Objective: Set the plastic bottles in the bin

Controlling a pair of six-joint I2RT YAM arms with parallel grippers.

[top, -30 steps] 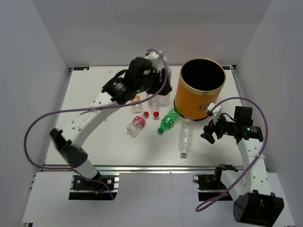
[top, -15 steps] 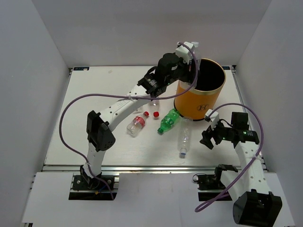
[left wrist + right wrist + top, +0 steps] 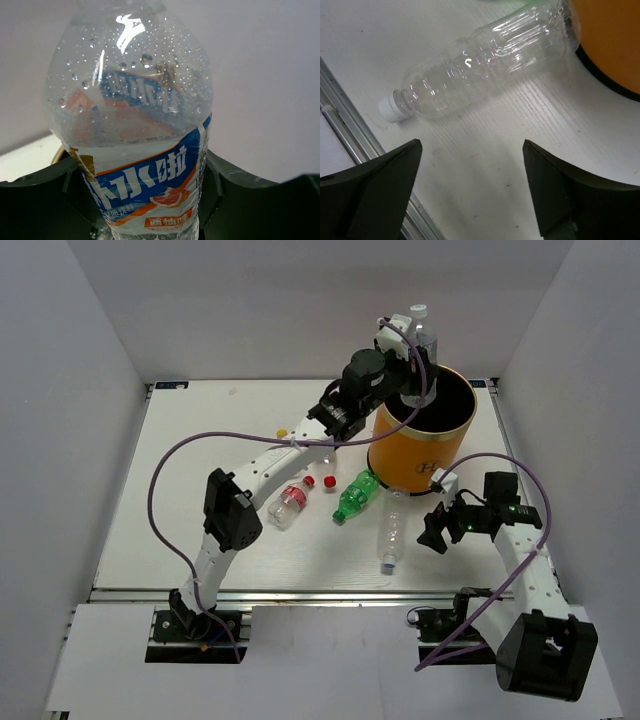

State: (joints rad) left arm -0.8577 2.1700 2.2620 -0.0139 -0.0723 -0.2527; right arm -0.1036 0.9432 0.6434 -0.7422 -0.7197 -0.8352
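L gripper (image 3: 142, 170): clamped on blue-label water bottle (image 3: 135, 125); upright, above orange bin (image 3: 405, 455) | R gripper (image 3: 470, 145): jaws wide; to the right of clear bottle (image 3: 485, 65) lying just beside bin

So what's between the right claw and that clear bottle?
Only bare table separates the right gripper from the clear bottle, shown in the right wrist view.

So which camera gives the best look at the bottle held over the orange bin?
Left wrist: the held bottle fills the frame, blue label readable. Top external shows it tiny above the bin; right wrist misses it.
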